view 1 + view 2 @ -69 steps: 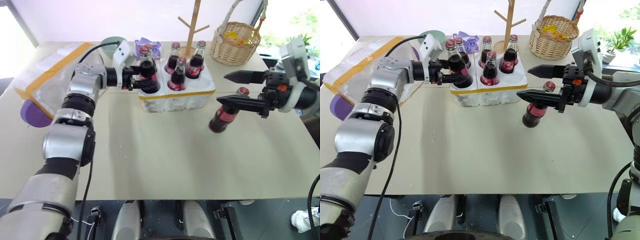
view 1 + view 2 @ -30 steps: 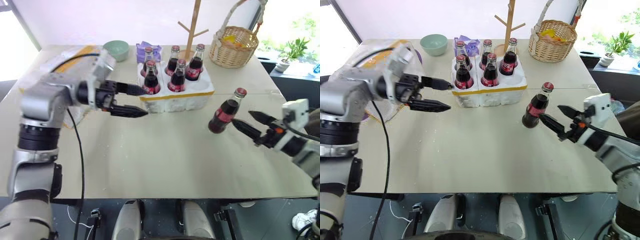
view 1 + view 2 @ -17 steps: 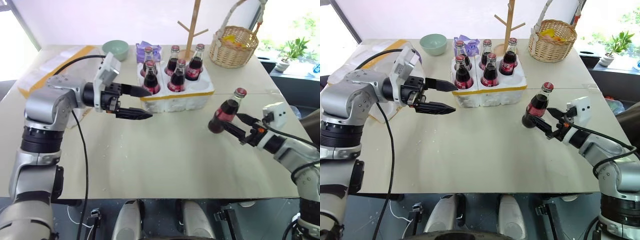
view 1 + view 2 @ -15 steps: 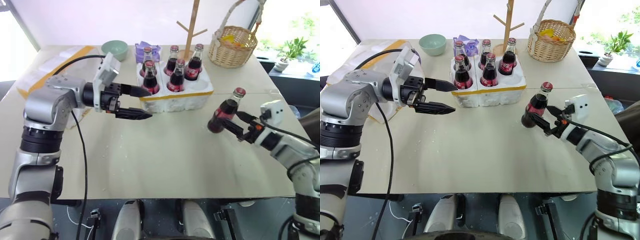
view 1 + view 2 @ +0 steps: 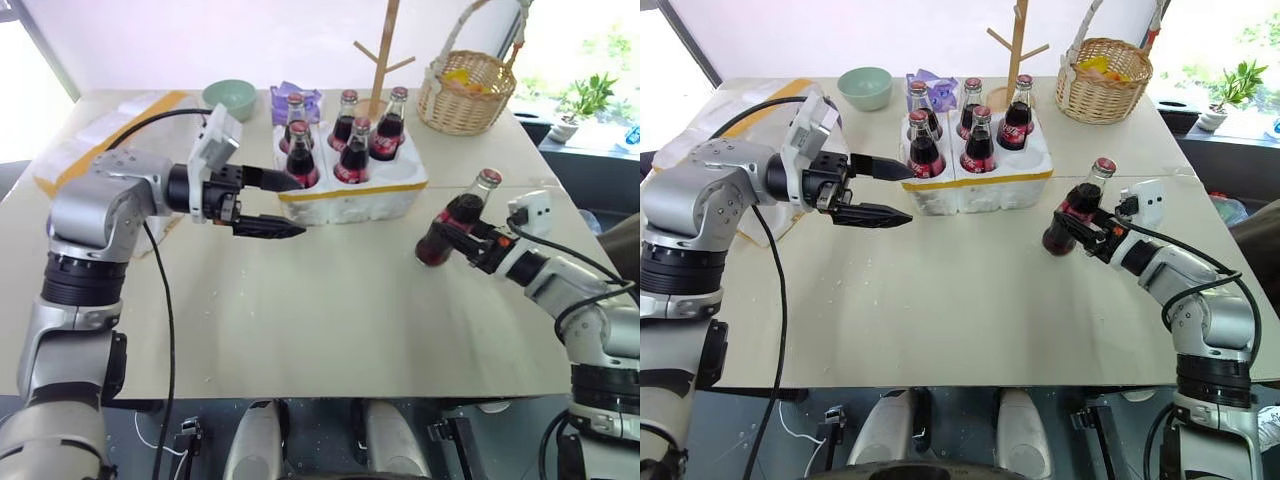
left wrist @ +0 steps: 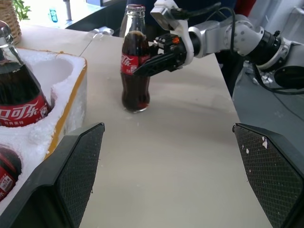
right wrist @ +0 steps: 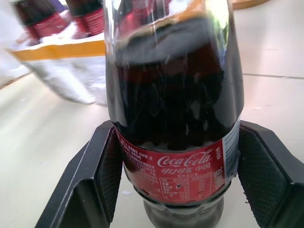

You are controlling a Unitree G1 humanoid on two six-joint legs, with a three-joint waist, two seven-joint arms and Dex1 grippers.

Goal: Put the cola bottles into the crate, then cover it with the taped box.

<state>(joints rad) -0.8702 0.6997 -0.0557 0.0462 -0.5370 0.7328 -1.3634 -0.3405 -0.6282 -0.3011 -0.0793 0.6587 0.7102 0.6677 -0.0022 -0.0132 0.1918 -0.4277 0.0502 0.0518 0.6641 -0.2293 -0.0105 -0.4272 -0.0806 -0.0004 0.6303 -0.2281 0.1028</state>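
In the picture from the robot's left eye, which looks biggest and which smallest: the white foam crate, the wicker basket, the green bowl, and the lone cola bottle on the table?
Largest to smallest, as they appear:
1. crate
2. wicker basket
3. lone cola bottle
4. green bowl; the bottle is nearer the camera, and it is tall while the bowl is wide.

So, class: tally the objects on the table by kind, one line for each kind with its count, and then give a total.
Cola bottles: 6, five in the crate and one standing beside it
Crate: 1
Taped box: 1
Wicker basket: 1
Green bowl: 1
Wooden branch stand: 1
Purple wrapper: 1
Total: 12
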